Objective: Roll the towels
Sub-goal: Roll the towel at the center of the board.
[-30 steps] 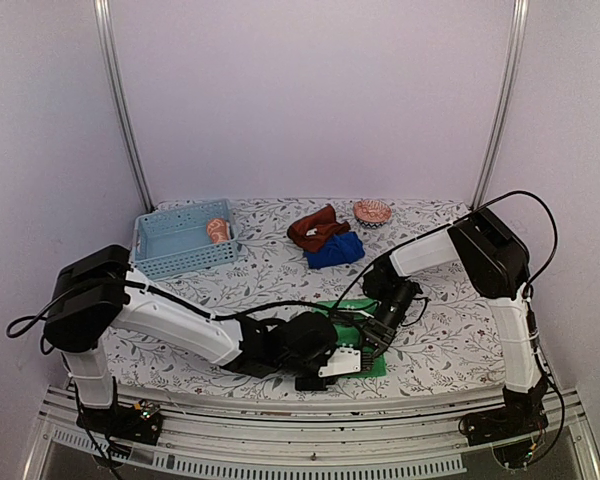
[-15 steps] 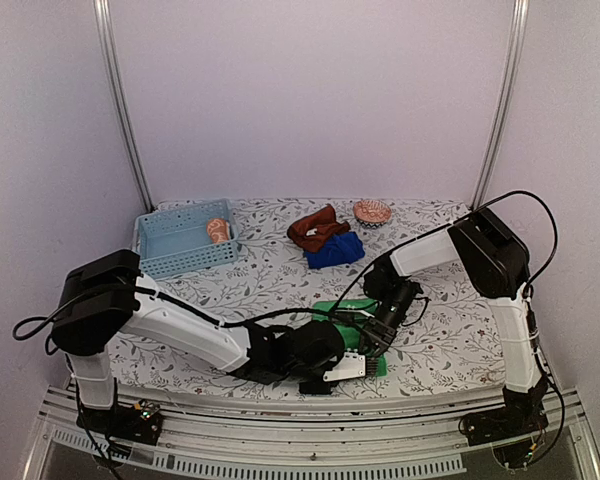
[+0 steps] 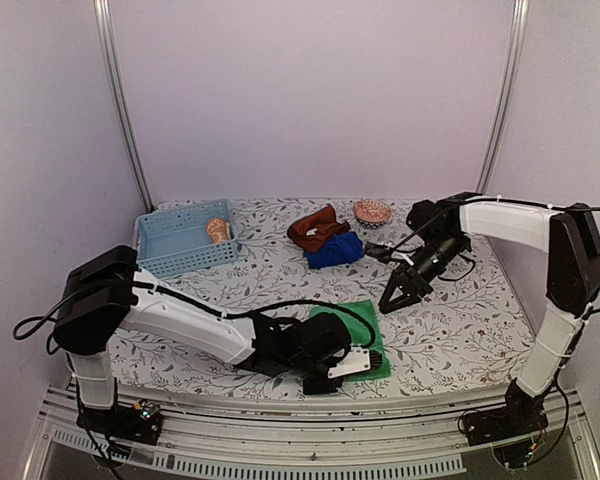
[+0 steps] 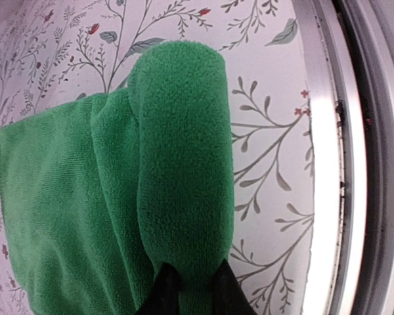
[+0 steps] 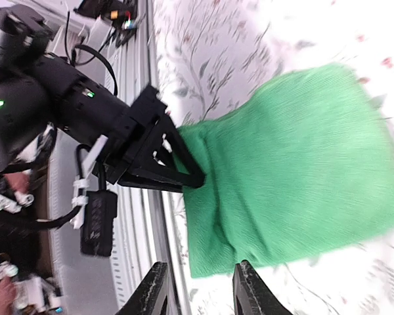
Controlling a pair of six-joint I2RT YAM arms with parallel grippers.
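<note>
- Your left pincer [image 4: 192,296] is pinching the rolled lip of the plain green soft towel [image 3: 360,322], one tip on each side of the roll at its left end.
- That towel lies at the near edge of the flower-printed surface [image 3: 450,340], just beside the metal front rail [image 4: 328,164]. It is only partly rolled.
- Mind this relation: the roll's long axis runs parallel to the rail, straight ahead of the left pincer. The flat, unrolled cloth lies on the roll's far side, toward the back wall. My judgement is that the roll must travel away from the rail.
- Your right pincer [image 3: 395,296] is spread and holds nothing. It hangs above the surface beyond the towel's far right corner, clear of the cloth.
- The left arm is the nearer one. The right would need to come down to the roll's right end to share the work.
- The deep blue and rust-brown towels [image 3: 325,240] sit heaped together well apart, toward the back.
</note>
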